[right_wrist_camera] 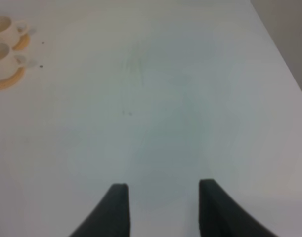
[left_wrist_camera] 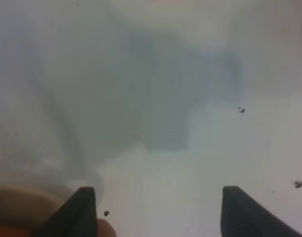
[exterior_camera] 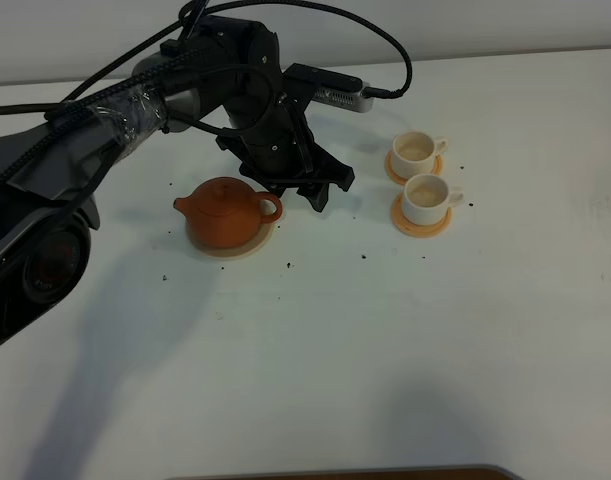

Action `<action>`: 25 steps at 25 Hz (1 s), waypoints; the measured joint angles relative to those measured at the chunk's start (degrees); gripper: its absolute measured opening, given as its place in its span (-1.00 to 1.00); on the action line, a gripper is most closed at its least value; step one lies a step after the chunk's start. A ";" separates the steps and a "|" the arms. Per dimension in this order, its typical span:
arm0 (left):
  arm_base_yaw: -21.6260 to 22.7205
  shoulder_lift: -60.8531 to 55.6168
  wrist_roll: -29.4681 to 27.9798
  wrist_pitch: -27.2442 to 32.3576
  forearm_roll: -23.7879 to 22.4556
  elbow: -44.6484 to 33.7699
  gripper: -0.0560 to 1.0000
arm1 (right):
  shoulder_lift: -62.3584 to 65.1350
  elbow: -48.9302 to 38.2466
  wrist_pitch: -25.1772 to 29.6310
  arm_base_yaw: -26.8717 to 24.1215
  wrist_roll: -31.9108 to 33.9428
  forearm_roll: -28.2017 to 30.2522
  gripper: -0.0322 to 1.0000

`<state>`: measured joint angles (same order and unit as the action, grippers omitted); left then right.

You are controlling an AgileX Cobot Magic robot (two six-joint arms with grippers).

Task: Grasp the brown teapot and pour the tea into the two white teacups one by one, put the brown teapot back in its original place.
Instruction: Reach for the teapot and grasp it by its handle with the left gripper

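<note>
Lying outside the high camera's view, the right arm is shown only by the right gripper [right_wrist_camera: 163, 190], fingers apart and empty. The left gripper [exterior_camera: 303, 193] is held low just right of the brown teapot [exterior_camera: 223, 210], jaws wide apart. The teapot is seated on the beige disc [exterior_camera: 225, 251], left of the two white teacups [exterior_camera: 417, 148] [exterior_camera: 426, 196].

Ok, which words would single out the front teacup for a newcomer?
On the white table, look right of the brown teapot to the orange coasters. The front cup stands on the coaster nearer the camera; the other white cup sits just behind it.
</note>
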<state>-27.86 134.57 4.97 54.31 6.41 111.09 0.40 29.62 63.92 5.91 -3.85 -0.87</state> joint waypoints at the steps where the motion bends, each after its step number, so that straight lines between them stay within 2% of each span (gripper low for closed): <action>1: 0.00 0.00 0.00 0.00 0.00 0.00 0.20 | 0.00 0.00 0.00 0.00 0.00 0.00 -0.23; 6: 0.00 0.00 0.00 1.21 0.28 0.05 0.20 | 0.00 0.00 0.00 0.00 0.00 0.00 -0.23; 15: -0.18 0.00 1.31 7.71 1.16 0.05 0.20 | 0.00 0.00 0.00 0.00 0.00 0.00 -0.23; 21: -0.18 0.00 4.08 12.45 1.38 0.05 0.20 | 0.00 0.00 0.00 0.00 0.00 0.00 -0.23; 25: -0.18 0.00 5.94 12.92 1.27 0.05 0.20 | 0.00 0.00 0.00 0.00 0.00 0.00 -0.23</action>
<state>-28.04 134.57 10.91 67.24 7.68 111.13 0.40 29.62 63.92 5.91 -3.85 -0.87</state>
